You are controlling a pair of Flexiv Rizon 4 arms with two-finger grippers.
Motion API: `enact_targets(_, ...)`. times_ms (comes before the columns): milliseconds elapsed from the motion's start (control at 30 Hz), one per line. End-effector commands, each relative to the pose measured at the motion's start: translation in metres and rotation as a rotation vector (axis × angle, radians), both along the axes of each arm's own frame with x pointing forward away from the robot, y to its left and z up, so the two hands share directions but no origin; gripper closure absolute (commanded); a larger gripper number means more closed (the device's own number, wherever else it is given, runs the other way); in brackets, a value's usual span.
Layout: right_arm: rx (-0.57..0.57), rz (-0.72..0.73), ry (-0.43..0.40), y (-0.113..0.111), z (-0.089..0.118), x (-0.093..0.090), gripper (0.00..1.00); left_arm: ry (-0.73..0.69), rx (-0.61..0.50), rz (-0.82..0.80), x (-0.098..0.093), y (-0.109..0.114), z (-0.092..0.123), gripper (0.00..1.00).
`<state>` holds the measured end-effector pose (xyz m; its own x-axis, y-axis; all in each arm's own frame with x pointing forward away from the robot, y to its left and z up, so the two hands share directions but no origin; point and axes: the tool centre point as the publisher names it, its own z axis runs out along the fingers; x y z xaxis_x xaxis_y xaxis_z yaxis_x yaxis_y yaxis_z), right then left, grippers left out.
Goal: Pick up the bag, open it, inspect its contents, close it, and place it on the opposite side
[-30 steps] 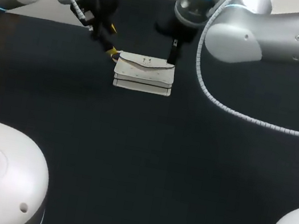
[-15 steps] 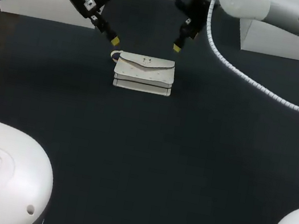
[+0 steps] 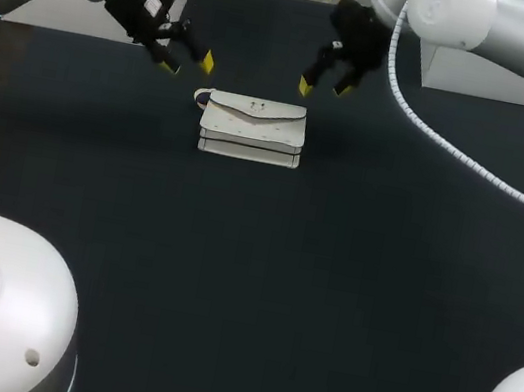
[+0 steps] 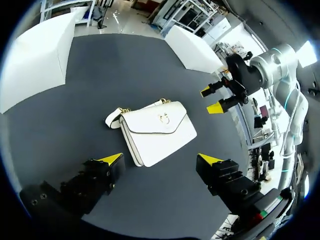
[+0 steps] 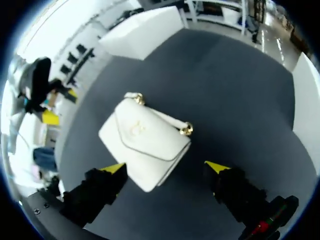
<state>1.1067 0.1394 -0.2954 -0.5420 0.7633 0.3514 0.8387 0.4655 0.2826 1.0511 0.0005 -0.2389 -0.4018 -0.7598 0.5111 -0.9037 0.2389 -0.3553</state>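
Observation:
A white flap bag [image 3: 253, 128] with a gold clasp lies shut and flat on the dark table, its strap loop at the left end. My left gripper [image 3: 188, 63] hovers open just behind the bag's left corner, touching nothing. My right gripper [image 3: 323, 87] hovers open behind its right corner, also empty. In the left wrist view the bag [image 4: 157, 131] lies ahead of my open left gripper [image 4: 162, 160], with the right gripper [image 4: 216, 99] beyond it. In the right wrist view the bag [image 5: 145, 142] sits ahead of my open right gripper [image 5: 166, 167].
A white box [image 3: 92, 9] stands at the table's back left and another white box [image 3: 505, 82] at the back right. Dark tabletop [image 3: 256, 286] stretches in front of the bag.
Both grippers have shifted a little near the bag's rear corners, and their yellow fingertips now show spread apart. The bag has not moved.

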Motion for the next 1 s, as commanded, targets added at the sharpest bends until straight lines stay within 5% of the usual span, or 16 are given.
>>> enact_targets(33,0.230,-0.390,0.186,-0.006,-0.002,0.000,0.00,0.142,-0.117,0.167,0.003,0.002,-0.004,0.00)
enact_targets(500,0.452,-0.656,0.254,-0.003,-0.014,0.005,0.00,0.380,-0.387,0.256,0.013,0.007,-0.034,0.00)
enact_targets(1000,0.561,-0.642,0.385,0.015,-0.049,0.010,0.00,0.411,-0.467,0.209,0.027,0.002,-0.066,0.00)
